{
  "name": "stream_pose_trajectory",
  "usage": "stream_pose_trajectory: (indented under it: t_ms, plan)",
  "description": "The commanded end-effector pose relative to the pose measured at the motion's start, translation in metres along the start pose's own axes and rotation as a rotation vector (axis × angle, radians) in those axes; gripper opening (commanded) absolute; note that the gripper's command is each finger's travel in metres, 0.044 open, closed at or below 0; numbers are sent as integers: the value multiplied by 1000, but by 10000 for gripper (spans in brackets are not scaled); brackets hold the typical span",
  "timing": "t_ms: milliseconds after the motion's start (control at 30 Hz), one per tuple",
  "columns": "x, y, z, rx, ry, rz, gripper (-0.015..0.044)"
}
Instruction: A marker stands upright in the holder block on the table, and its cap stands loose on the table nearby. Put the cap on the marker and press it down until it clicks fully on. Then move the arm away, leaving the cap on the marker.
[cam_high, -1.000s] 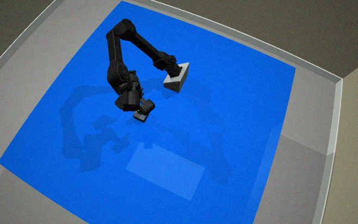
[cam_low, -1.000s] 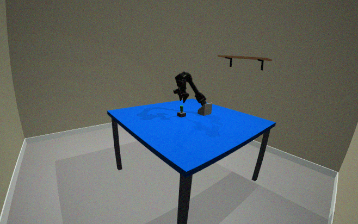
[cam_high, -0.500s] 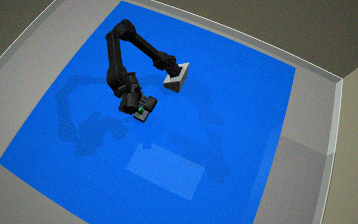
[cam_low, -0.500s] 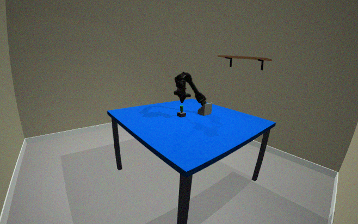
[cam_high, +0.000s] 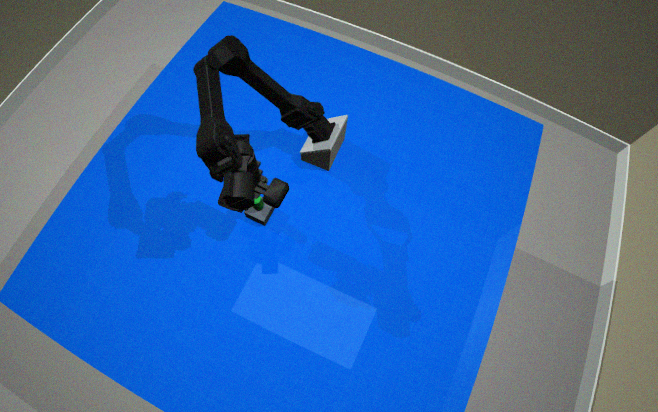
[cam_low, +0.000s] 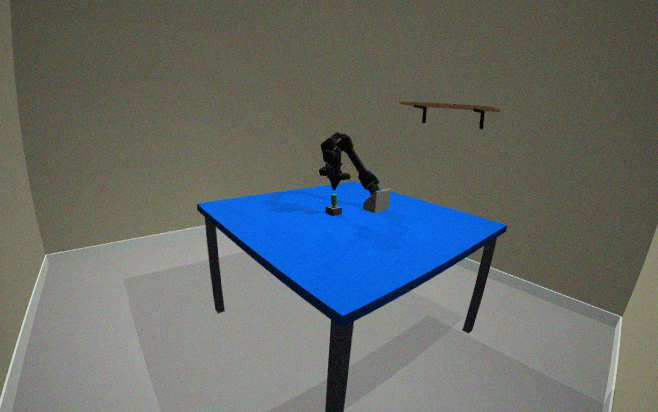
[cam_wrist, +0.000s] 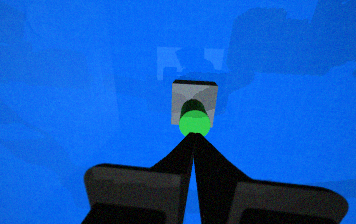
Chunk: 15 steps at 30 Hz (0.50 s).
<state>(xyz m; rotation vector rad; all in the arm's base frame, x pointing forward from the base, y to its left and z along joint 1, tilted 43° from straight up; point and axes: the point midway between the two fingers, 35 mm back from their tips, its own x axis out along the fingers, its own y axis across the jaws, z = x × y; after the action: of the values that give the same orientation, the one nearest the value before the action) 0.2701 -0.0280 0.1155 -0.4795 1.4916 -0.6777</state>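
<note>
The green cap (cam_high: 258, 202) (cam_low: 334, 199) (cam_wrist: 194, 124) stands upright over the holder block, on the marker's place. The marker itself is not visible under it, and I cannot tell how far down the cap sits. The grey holder block (cam_high: 258, 215) (cam_low: 334, 211) (cam_wrist: 181, 95) stands on the blue table. My gripper (cam_low: 334, 189) (cam_wrist: 194, 137) is shut and empty, with its fingertips together just above the cap's top. In the exterior view a small gap shows between the fingertips and the cap. In the top view the arm hides the fingertips.
The arm's grey wedge-shaped base mount (cam_high: 336, 139) (cam_low: 380, 201) stands on the blue table (cam_high: 450, 165) (cam_low: 350, 270), behind and to the right of the holder block. A brown shelf (cam_low: 450, 106) hangs on the wall, away from the table.
</note>
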Motion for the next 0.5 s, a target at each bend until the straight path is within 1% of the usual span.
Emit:
stream_pose_trajectory:
  t_ms: [0,467]
  plan:
    - [6,0,-1,-7,3,-5,0]
    - [28,-1,-2,-7,3,-6,0]
